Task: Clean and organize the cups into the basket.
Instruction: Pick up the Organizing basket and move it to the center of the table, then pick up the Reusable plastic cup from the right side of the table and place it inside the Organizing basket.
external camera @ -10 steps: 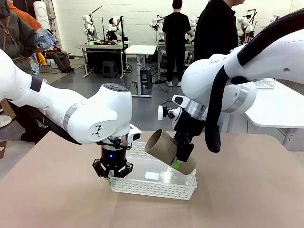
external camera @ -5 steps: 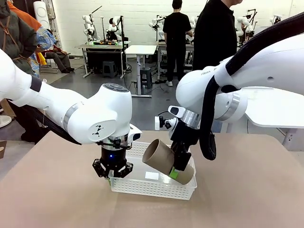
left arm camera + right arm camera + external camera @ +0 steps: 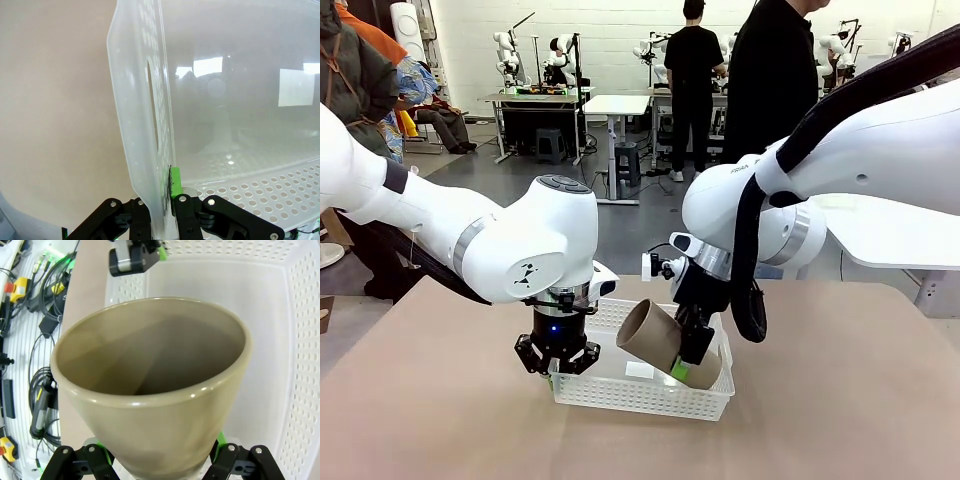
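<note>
A tan cup [image 3: 653,340] hangs tilted on its side just over the right half of the white perforated basket [image 3: 640,392], its mouth towards the picture's left. My right gripper [image 3: 688,352] is shut on the cup near its base. In the right wrist view the cup [image 3: 150,405] stands between my right gripper's [image 3: 160,467] fingers, with the basket floor [image 3: 270,315] beneath it. My left gripper [image 3: 558,357] is shut on the basket's left end wall. The left wrist view shows that wall [image 3: 142,140], with its cut-out handle, pinched in my left gripper [image 3: 162,197].
The basket sits mid-table on a tan tabletop [image 3: 840,400] with open room left, right and in front. A person in black [image 3: 775,70] stands at the far side. A white table [image 3: 910,225] stands off to the right. Cables lie beside the table [image 3: 30,315].
My right arm has carried the cup down and to the left, closer over the basket. My left gripper and the basket have stayed put.
</note>
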`<state>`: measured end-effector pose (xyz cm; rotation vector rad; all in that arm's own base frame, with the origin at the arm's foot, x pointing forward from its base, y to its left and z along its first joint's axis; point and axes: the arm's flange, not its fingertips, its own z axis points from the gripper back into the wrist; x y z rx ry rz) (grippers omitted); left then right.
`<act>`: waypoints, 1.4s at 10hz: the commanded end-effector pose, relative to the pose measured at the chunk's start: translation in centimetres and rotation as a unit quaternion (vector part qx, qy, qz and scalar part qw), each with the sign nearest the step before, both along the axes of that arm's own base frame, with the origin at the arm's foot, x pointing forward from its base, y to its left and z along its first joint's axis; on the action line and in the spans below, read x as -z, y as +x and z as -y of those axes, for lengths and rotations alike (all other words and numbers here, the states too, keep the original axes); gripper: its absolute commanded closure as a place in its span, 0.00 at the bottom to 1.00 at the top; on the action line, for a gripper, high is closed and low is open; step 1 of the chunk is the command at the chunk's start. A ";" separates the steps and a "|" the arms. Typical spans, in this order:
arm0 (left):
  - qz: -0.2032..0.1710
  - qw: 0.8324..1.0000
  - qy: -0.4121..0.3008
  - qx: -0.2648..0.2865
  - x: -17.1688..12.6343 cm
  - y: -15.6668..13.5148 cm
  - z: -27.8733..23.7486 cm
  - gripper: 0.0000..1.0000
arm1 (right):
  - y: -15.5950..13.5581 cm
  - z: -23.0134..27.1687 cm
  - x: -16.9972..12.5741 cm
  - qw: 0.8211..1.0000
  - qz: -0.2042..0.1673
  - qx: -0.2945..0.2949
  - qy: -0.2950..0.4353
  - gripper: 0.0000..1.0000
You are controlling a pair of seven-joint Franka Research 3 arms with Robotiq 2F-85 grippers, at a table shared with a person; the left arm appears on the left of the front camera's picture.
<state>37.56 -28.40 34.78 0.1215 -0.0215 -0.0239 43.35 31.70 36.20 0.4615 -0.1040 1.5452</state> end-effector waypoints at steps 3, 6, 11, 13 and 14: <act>0.003 1.000 0.001 0.004 -0.1 -0.2 -0.2 1.00 | 1.4 -0.9 0.9 1.000 0.005 0.019 -0.022 0.17; 0.003 1.000 0.001 0.004 -0.1 -0.2 -0.2 1.00 | 1.9 -0.2 1.2 0.997 0.015 0.061 -0.052 0.17; 0.003 1.000 0.001 0.004 -0.1 -0.2 -0.2 1.00 | 2.0 0.0 1.5 0.996 -0.004 0.064 -0.060 0.01; 0.003 1.000 0.001 0.004 -0.1 -0.2 -0.2 1.00 | 1.9 0.0 1.4 0.996 -0.004 0.061 -0.059 0.00; 0.003 1.000 0.001 0.004 -0.1 -0.2 -0.2 1.00 | 1.7 0.1 1.2 0.997 -0.002 0.059 -0.057 0.00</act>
